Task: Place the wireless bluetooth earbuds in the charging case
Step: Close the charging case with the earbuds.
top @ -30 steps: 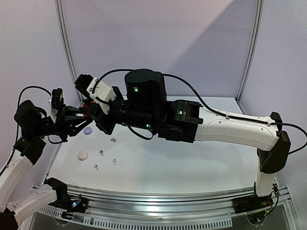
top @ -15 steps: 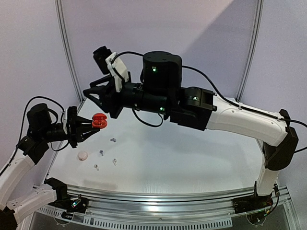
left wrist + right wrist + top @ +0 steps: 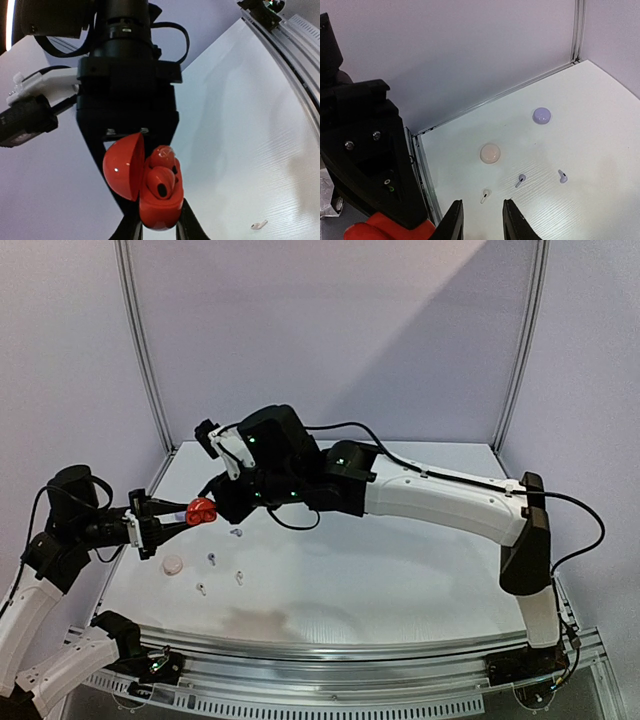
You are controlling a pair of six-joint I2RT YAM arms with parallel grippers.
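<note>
Grained white table [image 3: 600,165], glossy red clamshell case [image 3: 159,212], perhaps 2 earbuds [image 3: 161,186] inside

Bright, diffuse, lilac-tinted light, diagonal shadow edge across the back wall [image 3: 400,340], faint soft shadows on the white worktop [image 3: 420,580], wide-angle bowing of the edge rail [image 3: 295,55] in the left wrist view, close fingers [image 3: 454,220] slightly soft in the right wrist view.
</note>
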